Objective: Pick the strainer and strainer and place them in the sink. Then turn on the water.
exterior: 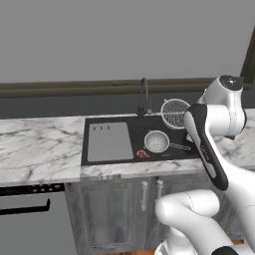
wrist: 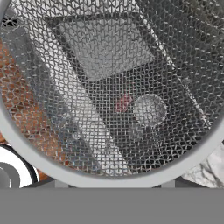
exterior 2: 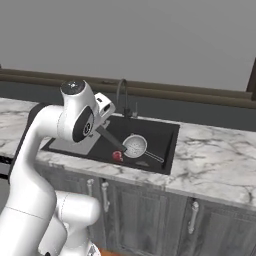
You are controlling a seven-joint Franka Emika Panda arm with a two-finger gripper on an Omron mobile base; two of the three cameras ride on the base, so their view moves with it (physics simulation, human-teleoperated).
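Observation:
A shallow mesh strainer (exterior: 174, 112) with a long black handle (exterior 2: 111, 139) hangs in the air over the right part of the black sink (exterior: 130, 125). My gripper (exterior 2: 101, 126) is shut on it, though my own arm hides the fingers. In the hand view the mesh of this strainer (wrist: 87, 87) lies right across the lens. The other strainer (exterior: 157, 141), a deep bowl with a thin wire handle, lies inside the sink (exterior 2: 162, 131), where it also shows as a silver bowl (exterior 2: 135, 146). No stream runs from the dark arched faucet (exterior: 144, 97).
A flat grey slotted board (exterior: 109, 141) covers the sink's left half. A small red object (exterior: 142, 154) lies by the front wall of the basin. Marble counter (exterior: 35, 144) runs to both sides, with cabinet doors below and a wall ledge behind the faucet (exterior 2: 121, 95).

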